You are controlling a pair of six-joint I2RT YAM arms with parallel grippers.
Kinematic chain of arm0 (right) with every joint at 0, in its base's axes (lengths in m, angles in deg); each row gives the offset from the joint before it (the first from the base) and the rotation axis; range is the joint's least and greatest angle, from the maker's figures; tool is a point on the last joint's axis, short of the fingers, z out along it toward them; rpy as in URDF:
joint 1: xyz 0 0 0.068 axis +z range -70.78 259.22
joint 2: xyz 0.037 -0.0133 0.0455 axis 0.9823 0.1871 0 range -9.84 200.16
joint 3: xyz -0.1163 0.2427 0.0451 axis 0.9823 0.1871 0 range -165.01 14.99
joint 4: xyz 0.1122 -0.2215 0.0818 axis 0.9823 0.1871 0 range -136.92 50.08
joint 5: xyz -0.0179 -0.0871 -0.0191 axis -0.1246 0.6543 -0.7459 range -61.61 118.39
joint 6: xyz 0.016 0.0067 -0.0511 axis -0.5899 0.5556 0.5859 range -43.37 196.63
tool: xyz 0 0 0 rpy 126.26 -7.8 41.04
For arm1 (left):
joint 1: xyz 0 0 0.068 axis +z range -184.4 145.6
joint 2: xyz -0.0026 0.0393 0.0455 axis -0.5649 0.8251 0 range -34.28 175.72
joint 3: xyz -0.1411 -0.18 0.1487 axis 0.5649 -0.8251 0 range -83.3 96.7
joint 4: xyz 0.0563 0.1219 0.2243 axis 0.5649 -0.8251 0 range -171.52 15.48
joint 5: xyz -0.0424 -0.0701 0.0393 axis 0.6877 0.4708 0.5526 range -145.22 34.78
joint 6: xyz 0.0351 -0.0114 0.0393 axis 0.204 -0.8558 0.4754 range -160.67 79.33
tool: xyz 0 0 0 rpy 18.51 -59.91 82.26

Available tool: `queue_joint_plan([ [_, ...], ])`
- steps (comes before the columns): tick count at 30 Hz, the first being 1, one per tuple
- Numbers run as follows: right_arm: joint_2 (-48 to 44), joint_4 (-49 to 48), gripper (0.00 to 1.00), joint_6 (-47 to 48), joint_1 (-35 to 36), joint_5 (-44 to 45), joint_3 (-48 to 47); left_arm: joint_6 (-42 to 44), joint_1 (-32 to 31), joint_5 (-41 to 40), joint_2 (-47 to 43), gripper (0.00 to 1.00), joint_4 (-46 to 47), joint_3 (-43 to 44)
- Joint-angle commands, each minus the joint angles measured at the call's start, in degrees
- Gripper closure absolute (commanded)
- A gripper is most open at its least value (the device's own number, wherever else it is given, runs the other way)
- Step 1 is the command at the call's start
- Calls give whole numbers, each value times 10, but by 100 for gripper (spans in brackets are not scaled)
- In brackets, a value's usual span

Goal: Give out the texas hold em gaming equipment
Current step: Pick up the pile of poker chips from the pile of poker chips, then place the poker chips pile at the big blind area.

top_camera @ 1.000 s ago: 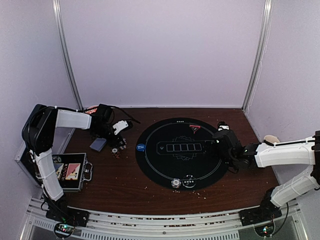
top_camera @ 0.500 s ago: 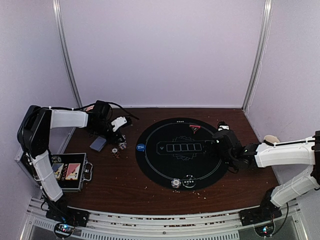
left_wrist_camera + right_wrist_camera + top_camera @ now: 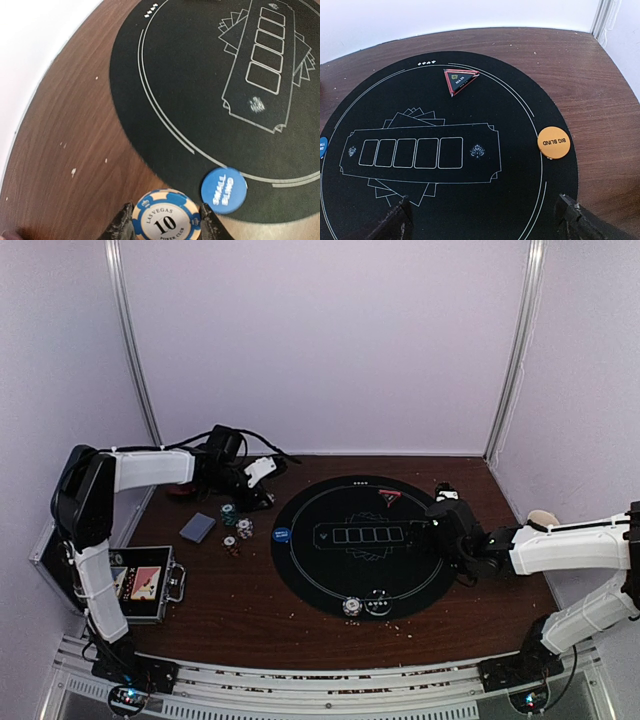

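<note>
My left gripper [image 3: 166, 223] is shut on a blue-and-white poker chip [image 3: 166, 217] marked 10, held flat-faced between the jaws above the wood just off the black round mat [image 3: 190, 75]. The blue small-blind button [image 3: 223, 190] lies on the mat's rim beside it. From above, the left gripper [image 3: 263, 500] hangs at the mat's far-left side. My right gripper [image 3: 485, 215] stands open over the mat's right part, with nothing between its fingers. The orange big-blind button [image 3: 553, 142] and the red-triangle button [image 3: 461, 80] lie on the mat.
Grey-blue cards [image 3: 197, 528] and loose chips [image 3: 236, 531] lie on the wood left of the mat. A silvery button [image 3: 352, 606] and chips [image 3: 377, 602] sit at the mat's near edge. The open silver case [image 3: 140, 585] stands at the near left.
The left arm has swung to the right and farther back, carrying the chip from above the loose chips toward the mat's far-left edge. The right arm has not moved.
</note>
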Motion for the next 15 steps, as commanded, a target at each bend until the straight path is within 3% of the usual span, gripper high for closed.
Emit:
queue_joint_plan([
  [1,-1,-4,0,4,3,9,-4,-31,-14,-14,55,69,-5,59],
  [15,-14,-5,0,4,3,5,-1,-58,-63,-50,122,69,-20,112],
])
